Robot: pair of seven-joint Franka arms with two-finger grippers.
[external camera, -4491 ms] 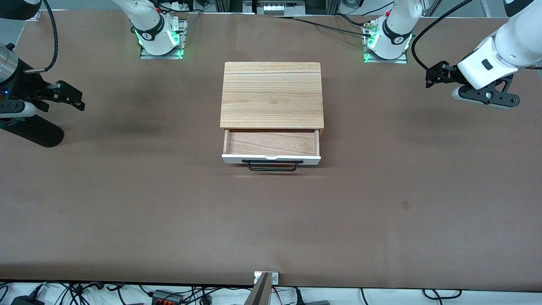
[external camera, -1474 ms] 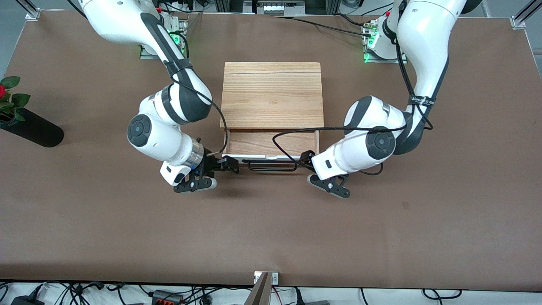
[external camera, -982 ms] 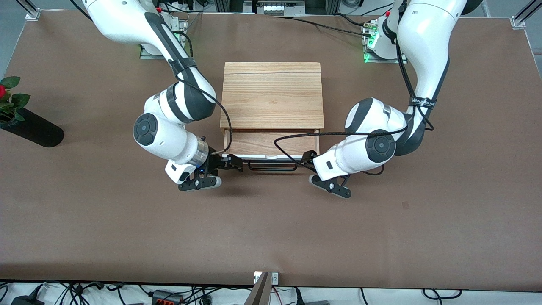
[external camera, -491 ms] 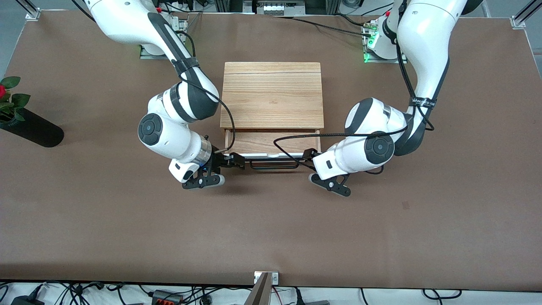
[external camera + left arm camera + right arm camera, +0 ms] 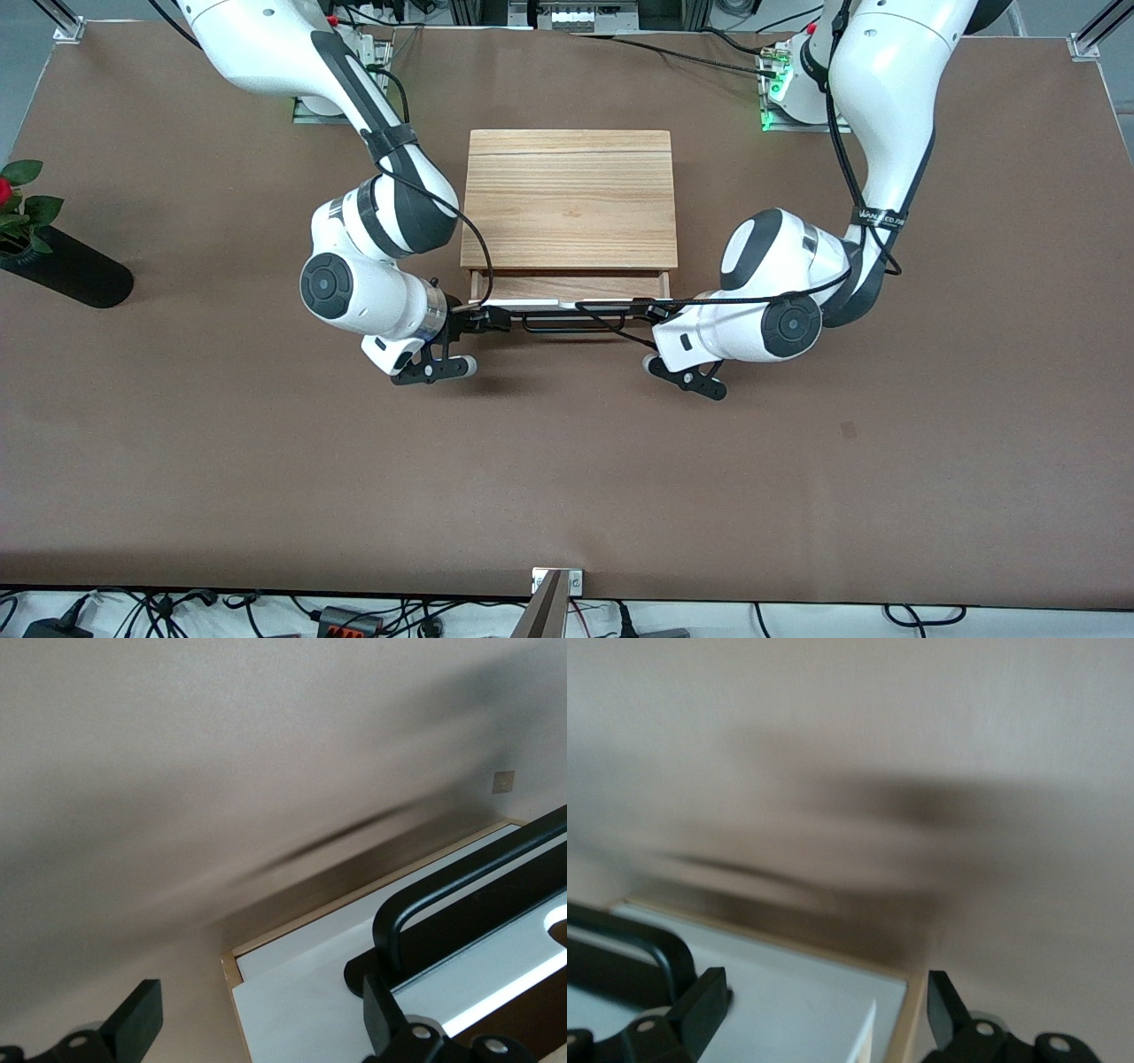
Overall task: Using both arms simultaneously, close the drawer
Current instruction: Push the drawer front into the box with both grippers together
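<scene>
I see the wide brown table (image 5: 567, 461) carrying a light-wood box cabinet (image 5: 569, 199) about midway between the two bases. The right arm (image 5: 354, 213), large, white and jointed with black bands, reaches down past the cabinet's end toward its own side of the table, and the left arm (image 5: 833, 221), its match, does the same at the other end. The wide shallow drawer (image 5: 567, 306) with its white front panel sits in the cabinet's face that looks toward the front camera, partly open, with only a narrow strip of its light wood inside showing. Its black bar handle (image 5: 571, 323) sticks out from the panel. My right gripper (image 5: 493, 321) is at the end of the white panel toward the right arm's side, fingers (image 5: 704, 1005) spread apart around the panel's corner. My left gripper (image 5: 652, 313) is at the other end of the panel, its fingers (image 5: 133, 1023) likewise apart, one of them lying right next to the handle's end post. A small red-flowered plant in a dark pot (image 5: 18, 217) sits at the table's edge past the right arm.
</scene>
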